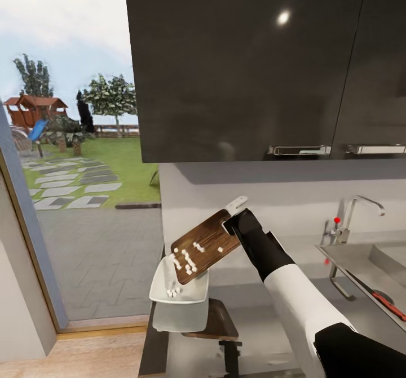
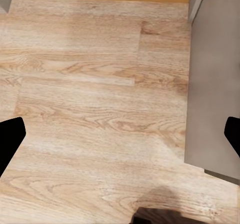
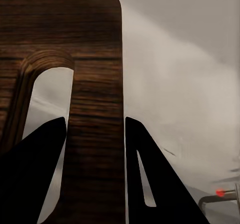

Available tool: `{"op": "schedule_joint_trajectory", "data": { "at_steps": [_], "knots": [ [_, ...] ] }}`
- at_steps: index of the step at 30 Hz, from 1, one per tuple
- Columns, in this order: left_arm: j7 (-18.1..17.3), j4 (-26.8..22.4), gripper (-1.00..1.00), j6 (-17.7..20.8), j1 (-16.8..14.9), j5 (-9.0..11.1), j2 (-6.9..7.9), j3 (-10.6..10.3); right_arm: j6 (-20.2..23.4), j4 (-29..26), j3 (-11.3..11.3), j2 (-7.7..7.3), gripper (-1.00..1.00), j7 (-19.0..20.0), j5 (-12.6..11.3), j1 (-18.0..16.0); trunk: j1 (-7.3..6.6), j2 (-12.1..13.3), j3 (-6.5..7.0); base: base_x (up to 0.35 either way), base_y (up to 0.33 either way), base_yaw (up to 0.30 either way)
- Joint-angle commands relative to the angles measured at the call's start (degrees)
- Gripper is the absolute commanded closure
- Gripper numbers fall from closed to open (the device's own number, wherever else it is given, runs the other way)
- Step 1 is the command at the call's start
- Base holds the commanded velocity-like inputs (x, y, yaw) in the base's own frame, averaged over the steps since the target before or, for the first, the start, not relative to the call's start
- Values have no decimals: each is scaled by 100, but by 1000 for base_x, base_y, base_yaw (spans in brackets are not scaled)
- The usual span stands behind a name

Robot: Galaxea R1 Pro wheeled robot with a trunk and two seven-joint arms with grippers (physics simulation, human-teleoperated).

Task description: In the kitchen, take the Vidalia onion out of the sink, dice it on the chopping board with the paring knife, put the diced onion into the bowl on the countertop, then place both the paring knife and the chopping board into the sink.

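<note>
The chopping board (image 1: 204, 245) is gripped at its handle end by the right gripper (image 1: 231, 224) and tilted below the jaws over the bowl (image 1: 179, 289); steeper tilt is advised so the diced onion (image 1: 189, 258) slides in. The left gripper (image 2: 120, 139) is held open.

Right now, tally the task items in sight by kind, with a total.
chopping board: 1
bowl: 1
paring knife: 1
sink: 1
Total: 4

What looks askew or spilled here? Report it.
Only the chopping board is askew: the right gripper holds it tilted over the bowl, with diced onion on it. Some pieces lie in the bowl; none visibly spilled.
</note>
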Motion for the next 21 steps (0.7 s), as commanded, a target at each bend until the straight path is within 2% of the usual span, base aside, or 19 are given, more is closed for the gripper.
{"op": "schedule_joint_trajectory", "data": {
  "at_steps": [1, 21],
  "knots": [
    [4, 22, -100, -35, -7, 42, -2, -49, 22, -5, 4, 0, 100, 51, 59, -2, 2, -3, -2, 0, 0, 0],
    [4, 22, -100, -35, -7, 42, -2, -49, 22, -5, 4, 0, 100, 43, 64, -2, 2, -3, -2, 3, 0, 0]
  ]
}}
